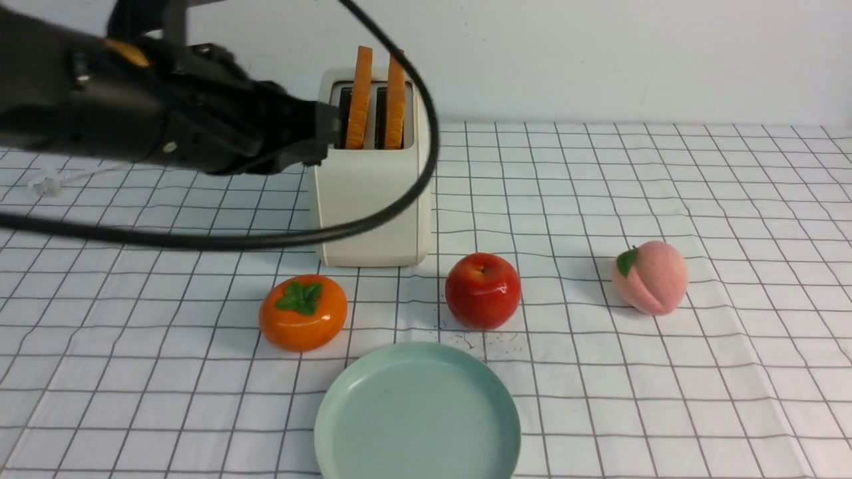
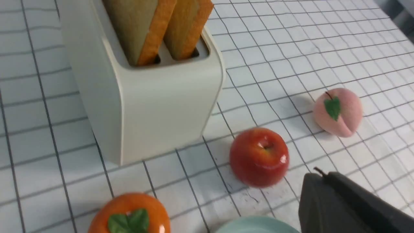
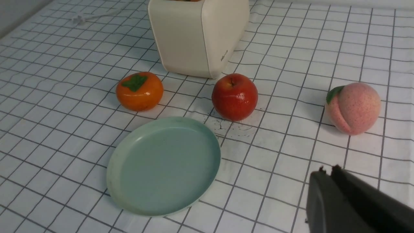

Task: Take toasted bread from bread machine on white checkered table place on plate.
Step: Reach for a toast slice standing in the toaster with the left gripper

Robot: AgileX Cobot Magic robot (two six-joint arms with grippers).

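The cream-white bread machine (image 1: 373,199) stands at the back of the white checkered table (image 1: 665,399). Two slices of toasted bread stand upright in its slots, the left slice (image 1: 360,96) and the right slice (image 1: 395,100); both show in the left wrist view (image 2: 142,26). The mint-green plate (image 1: 417,416) lies empty at the front, and it also shows in the right wrist view (image 3: 163,166). My left gripper (image 1: 326,136) is shut and empty beside the bread machine's top left edge; its fingers (image 2: 323,194) lie together. My right gripper (image 3: 326,171) is shut and empty high above the cloth, away from the peach.
An orange persimmon (image 1: 303,321) and a red apple (image 1: 482,291) sit between the bread machine and the plate, and a pink peach sits well to the right. A black cable (image 1: 399,199) from my left arm loops in front of the bread machine. A white power cord (image 1: 46,183) lies at the far left.
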